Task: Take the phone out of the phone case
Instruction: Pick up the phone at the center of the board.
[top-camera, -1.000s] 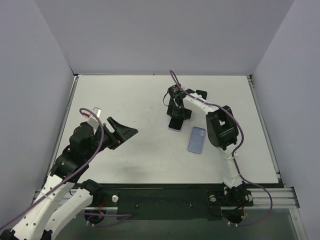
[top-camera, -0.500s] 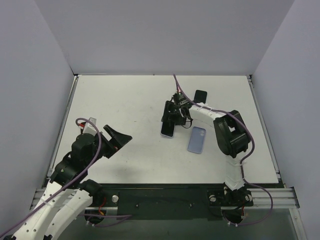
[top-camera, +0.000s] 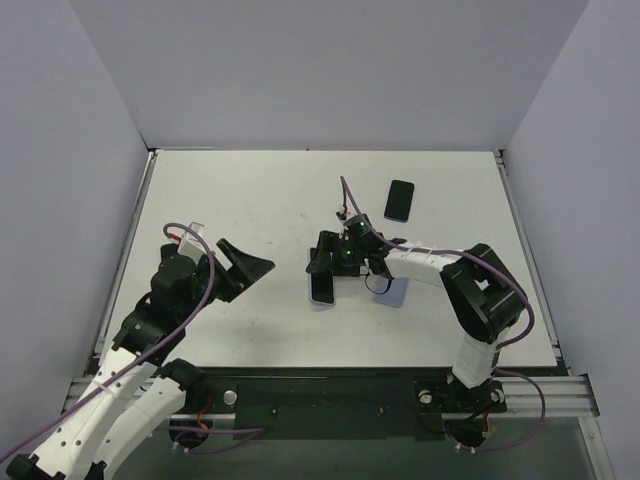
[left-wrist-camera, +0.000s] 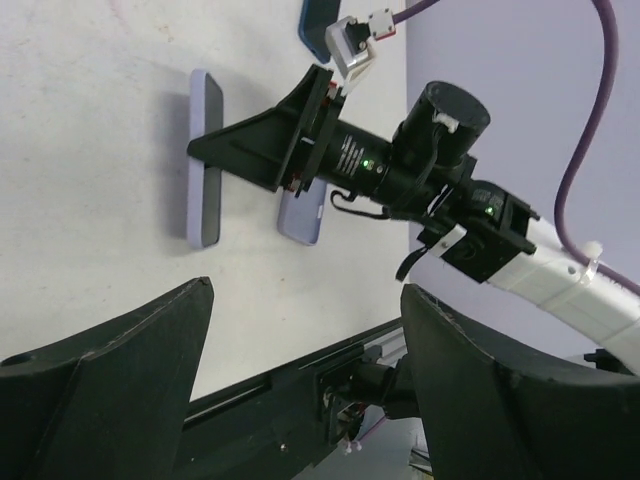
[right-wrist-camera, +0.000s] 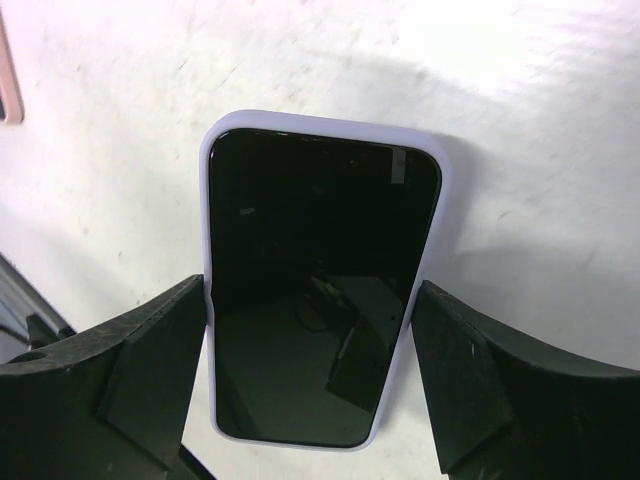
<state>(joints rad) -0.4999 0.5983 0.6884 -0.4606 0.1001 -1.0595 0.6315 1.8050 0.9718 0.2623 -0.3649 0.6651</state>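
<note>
The phone, black screen up in a lavender case (top-camera: 321, 292), is held tilted just above the white table, left of centre. My right gripper (top-camera: 328, 272) reaches in from the right and straddles it. In the right wrist view the phone (right-wrist-camera: 315, 230) sits between my fingers (right-wrist-camera: 150, 360), which press the case's two long edges; the gripper (right-wrist-camera: 310, 288) is shut on it. The left wrist view shows the phone (left-wrist-camera: 205, 160) under the right gripper (left-wrist-camera: 200, 150). My left gripper (top-camera: 243, 270) is open and empty, to the phone's left, held above the table (left-wrist-camera: 305, 290).
A second lavender slab (top-camera: 398, 293), partly hidden by my right arm, lies just right of the phone; it also shows in the left wrist view (left-wrist-camera: 303, 215). A bare black phone (top-camera: 400, 200) lies at the back. Grey walls enclose the table.
My right gripper has lifted the cased phone and carried it toward the near left. That has uncovered the black phone at the back. My left gripper has shifted slightly.
</note>
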